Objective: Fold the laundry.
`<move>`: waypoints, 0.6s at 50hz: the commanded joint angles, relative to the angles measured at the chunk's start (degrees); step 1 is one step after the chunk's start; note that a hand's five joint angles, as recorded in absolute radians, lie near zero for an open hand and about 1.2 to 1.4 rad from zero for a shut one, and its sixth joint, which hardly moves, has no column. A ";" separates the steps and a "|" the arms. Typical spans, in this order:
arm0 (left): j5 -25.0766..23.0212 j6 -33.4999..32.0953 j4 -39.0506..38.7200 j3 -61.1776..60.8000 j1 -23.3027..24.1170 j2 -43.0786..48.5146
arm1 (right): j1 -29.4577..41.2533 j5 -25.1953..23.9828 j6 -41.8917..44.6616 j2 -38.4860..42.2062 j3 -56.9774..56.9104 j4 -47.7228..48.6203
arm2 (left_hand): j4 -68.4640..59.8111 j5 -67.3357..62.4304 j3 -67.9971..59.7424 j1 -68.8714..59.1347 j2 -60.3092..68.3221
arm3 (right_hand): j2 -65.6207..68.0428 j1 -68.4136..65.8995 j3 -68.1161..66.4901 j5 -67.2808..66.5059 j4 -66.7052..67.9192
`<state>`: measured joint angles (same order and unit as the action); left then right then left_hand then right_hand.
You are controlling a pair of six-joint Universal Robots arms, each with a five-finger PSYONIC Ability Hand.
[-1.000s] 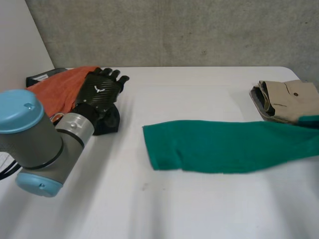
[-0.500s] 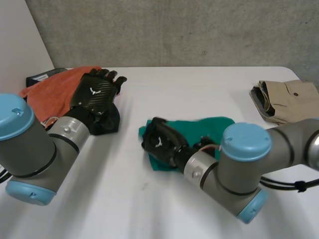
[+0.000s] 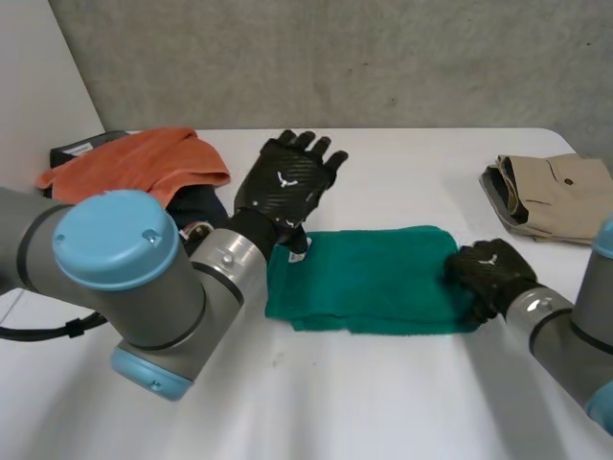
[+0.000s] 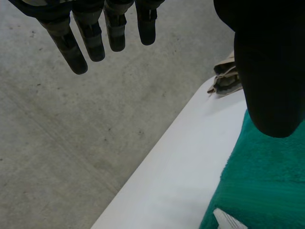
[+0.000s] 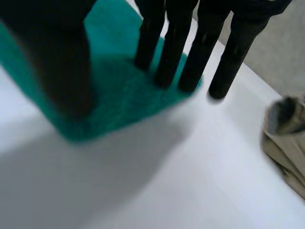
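Now you have green towel (image 3: pixel 374 278) folded flat mid-table (image 3: pixel 402 402); left hand (image 3: pixel 287 187) hovers over towel's left end, fingers straight and spread, holding nothing; right hand (image 3: pixel 488 273) at towel's right end, half-curled fingers at its edge, gripping nothing; orange cloth (image 3: pixel 134 163) left of towel; beige garment (image 3: pixel 560 196) right of it.

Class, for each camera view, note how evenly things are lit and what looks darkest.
Head view: soft, even light across the white table, no glare on the folded green towel. Left wrist view: the black left hand is darkest, against the lit grey concrete wall. Right wrist view: the black right hand is dark too, its half-curled fingers over the towel.
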<state>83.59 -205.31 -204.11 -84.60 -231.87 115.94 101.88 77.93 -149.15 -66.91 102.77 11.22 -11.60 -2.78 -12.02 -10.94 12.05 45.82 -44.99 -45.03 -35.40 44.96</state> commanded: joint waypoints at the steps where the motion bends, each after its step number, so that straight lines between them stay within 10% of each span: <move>1: 0.09 0.08 0.47 -0.12 0.02 -0.10 | -2.30 1.17 2.38 -3.56 -1.60 11.35 | 1.60 2.78 2.02 0.94 -2.05 | 34.18 -35.01 -34.97 -34.60 35.04; 19: 3.60 5.71 0.64 -2.32 -4.20 -5.46 | 24.86 -6.39 2.11 7.75 -12.24 6.98 | 1.60 2.78 2.02 0.94 -2.05 | 34.18 -35.01 -34.97 -34.60 35.04; 27: 3.95 8.87 1.09 -0.66 -4.03 -4.59 | 21.71 -5.87 -5.52 6.10 -13.91 0.91 | 1.38 2.57 1.81 0.72 -1.84 | -35.82 34.99 35.03 35.40 -34.96; 30: 4.22 10.19 1.17 2.59 -3.24 -2.75 | 15.21 -3.85 -12.81 2.14 -14.18 0.82 | 1.21 2.40 1.64 0.55 -1.67 | -35.82 34.99 35.03 35.40 -34.96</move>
<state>87.42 -197.14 -203.11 -85.87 -236.06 111.00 125.11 71.62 -152.45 -59.81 89.10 13.06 -11.60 -2.78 -12.02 -10.94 12.05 14.25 -14.07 -14.33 -4.07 14.50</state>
